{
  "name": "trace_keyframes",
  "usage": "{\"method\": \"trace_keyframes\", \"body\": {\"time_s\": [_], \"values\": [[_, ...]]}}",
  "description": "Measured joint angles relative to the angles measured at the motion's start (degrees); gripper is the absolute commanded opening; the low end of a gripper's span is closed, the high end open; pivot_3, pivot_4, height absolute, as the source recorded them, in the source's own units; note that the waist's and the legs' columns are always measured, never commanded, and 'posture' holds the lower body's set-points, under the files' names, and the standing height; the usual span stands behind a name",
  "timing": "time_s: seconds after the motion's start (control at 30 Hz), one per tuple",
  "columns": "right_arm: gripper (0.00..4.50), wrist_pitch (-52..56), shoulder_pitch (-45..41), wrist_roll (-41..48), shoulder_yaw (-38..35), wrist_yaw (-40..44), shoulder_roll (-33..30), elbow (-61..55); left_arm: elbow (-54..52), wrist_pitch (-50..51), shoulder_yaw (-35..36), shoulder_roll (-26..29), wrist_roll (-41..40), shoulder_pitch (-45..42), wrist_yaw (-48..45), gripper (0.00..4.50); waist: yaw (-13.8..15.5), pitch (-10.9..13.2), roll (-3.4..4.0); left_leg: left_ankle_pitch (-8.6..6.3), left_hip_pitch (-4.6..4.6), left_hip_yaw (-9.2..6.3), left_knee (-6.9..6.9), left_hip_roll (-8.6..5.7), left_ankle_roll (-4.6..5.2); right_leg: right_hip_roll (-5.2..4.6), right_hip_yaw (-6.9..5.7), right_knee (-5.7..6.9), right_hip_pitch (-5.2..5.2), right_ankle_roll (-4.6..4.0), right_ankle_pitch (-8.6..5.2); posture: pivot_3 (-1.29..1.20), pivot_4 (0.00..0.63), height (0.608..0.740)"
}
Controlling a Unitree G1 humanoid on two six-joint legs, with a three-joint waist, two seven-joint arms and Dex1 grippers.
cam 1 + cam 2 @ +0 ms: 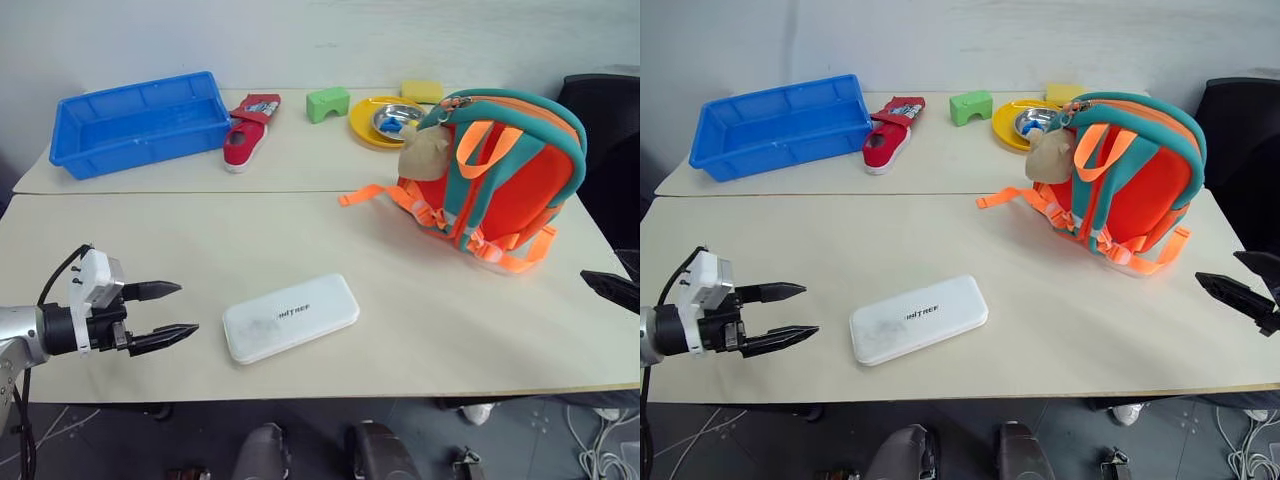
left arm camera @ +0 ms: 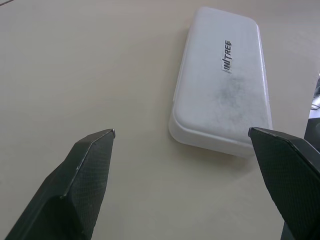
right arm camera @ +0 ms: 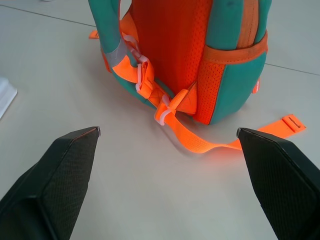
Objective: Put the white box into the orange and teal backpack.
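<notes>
White box (image 1: 291, 317) lying flat on the pale surface (image 1: 200, 250) near its front edge, dark lettering on top, touched by nothing. Just to its left, left end effector (image 1: 178, 309) hovering with both black fingers spread apart, empty, pointing toward the box. Orange and teal backpack (image 1: 500, 175) standing upright at the right, well apart from the box, orange straps trailing onto the surface, beige plush toy (image 1: 428, 155) hanging at its upper left. Along the back: blue plastic tray (image 1: 140, 122) at the left, then red shoe (image 1: 248, 135), green block (image 1: 328, 103), yellow plate (image 1: 368, 120) holding a small metal bowl (image 1: 395, 118), and yellow sponge (image 1: 421, 91) behind the backpack.

Right eye view: same layout. Right end effector (image 1: 1237, 290) at the right edge, near the backpack's base, black fingers parted, holding nothing.

Left wrist view: two black fingertips (image 2: 87, 165) wide apart, gripping nothing, with the box resting beyond them, closer to one finger, smudged grey near its middle.

Right wrist view: two black fingers (image 3: 70, 165) wide apart and empty, facing the backpack's lower part; orange strap with white buckles lying on the surface between fingers and bag. Corner of the box visible at one edge.
</notes>
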Motion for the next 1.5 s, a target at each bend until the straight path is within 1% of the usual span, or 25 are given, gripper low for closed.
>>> {"method": "trace_keyframes", "body": {"time_s": [0.13,0.43,0.63,0.73,0.77,0.87,0.93,1.1,1.13,1.17,1.23,1.37,1.5], "values": [[4.49,0.1,-0.5,0.0,1.7,-0.7,0.2,0.0,-1.1,0.2,-1.0,0.0,0.0,1.0,0.0,4.5,0.0,0.0,0.01,-0.03,-0.01,0.01,-0.01,0.01,0.0,0.0,0.0,-0.01,-0.02,-0.02,-0.01,0.0,0.15,0.74],[4.49,-0.1,-0.4,-0.6,1.8,-1.5,0.2,-0.6,-1.5,1.1,-1.1,0.0,0.1,1.1,1.2,4.5,0.1,0.0,0.01,-0.03,0.0,0.01,0.01,0.0,0.0,0.0,0.0,0.0,0.0,-0.02,-0.01,0.0,0.15,0.74],[4.49,-0.6,-0.4,-1.6,4.1,-1.7,0.2,-1.5,-1.1,0.8,-1.9,0.3,2.0,1.4,1.5,4.5,0.1,0.0,0.02,-0.03,0.0,0.01,0.0,0.0,0.01,0.0,0.0,0.0,0.0,-0.02,-0.01,0.0,0.15,0.74],[3.91,-0.6,-0.2,-1.6,5.4,-2.0,0.4,-5.7,-0.7,0.0,-2.9,0.5,3.2,3.0,0.8,3.92,-0.2,0.0,0.03,-0.04,0.0,0.01,-0.04,0.03,-0.01,0.01,0.0,0.0,-0.02,-0.04,-0.02,0.0,0.15,0.74],[3.63,-0.6,-0.2,-1.6,6.0,-2.1,0.7,-6.8,-0.6,-0.1,-3.3,0.5,3.3,3.1,0.5,3.64,-0.2,0.0,0.03,-0.04,0.0,0.0,-0.03,0.03,-0.01,0.01,-0.01,0.0,-0.02,-0.04,-0.02,0.0,0.15,0.74],[2.6,-0.8,-0.2,-1.8,10.0,-2.4,1.5,-11.5,-0.6,-1.2,-5.3,0.6,4.5,2.7,-0.2,2.73,-0.1,0.0,0.03,-0.04,0.0,0.0,-0.01,0.02,-0.01,0.0,-0.01,0.0,-0.02,-0.04,-0.02,0.0,0.15,0.74],[1.99,-1.2,-0.6,-2.6,13.0,-3.2,1.5,-13.8,-0.5,-2.2,-7.4,0.6,5.5,1.7,-0.2,2.16,-0.1,0.0,0.03,-0.05,0.0,-0.01,-0.01,0.02,-0.02,-0.01,-0.01,-0.01,-0.01,-0.04,-0.02,0.0,0.15,0.74],[0.23,-2.3,-3.4,-5.8,21.9,-6.9,2.7,-19.5,-0.5,-3.4,-13.4,-0.1,8.2,-1.3,0.7,0.52,0.1,0.0,0.03,-0.05,-0.03,-0.02,-0.02,0.02,-0.02,-0.02,-0.01,-0.01,-0.04,-0.05,-0.03,0.0,0.15,0.74],[0.0,-2.4,-4.3,-6.4,23.9,-7.8,3.2,-20.4,-0.4,-3.5,-14.4,-0.5,8.7,-1.6,1.2,0.19,0.1,0.0,0.03,-0.05,-0.03,-0.02,-0.01,0.02,-0.02,-0.02,-0.01,-0.01,-0.05,-0.05,-0.03,0.0,0.15,0.74],[0.0,-2.4,-5.3,-6.8,26.0,-8.8,4.0,-21.4,-0.2,-3.6,-15.5,-0.7,9.3,-2.2,1.7,0.04,0.1,0.0,0.03,-0.05,-0.04,-0.02,-0.01,0.02,-0.01,-0.02,-0.01,0.0,-0.07,-0.05,-0.03,0.0,0.15,0.74],[0.0,-2.4,-7.3,-7.9,29.7,-10.2,5.0,-22.1,0.6,-4.0,-17.6,-0.8,11.2,-3.4,2.7,0.04,0.0,0.0,0.03,-0.05,-0.03,-0.02,0.0,0.02,-0.01,-0.02,-0.02,0.01,-0.06,-0.05,-0.03,0.0,0.15,0.74],[0.0,-3.4,-14.1,-14.4,40.7,-14.7,8.2,-21.4,3.2,-3.8,-21.7,-3.0,13.9,-8.3,4.9,0.04,-0.1,0.0,0.03,-0.05,-0.02,-0.02,0.04,0.01,-0.01,-0.02,-0.02,0.07,-0.08,-0.05,-0.03,0.0,0.15,0.74],[0.0,-4.5,-17.7,-18.9,47.2,-16.8,11.3,-18.8,5.2,-3.7,-24.2,-6.3,14.7,-12.6,5.7,0.04,0.6,0.0,0.03,-0.04,-0.1,-0.11,0.12,-0.05,0.01,-0.11,-0.16,0.08,-0.07,-0.04,-0.02,0.0,0.15,0.74]]}}
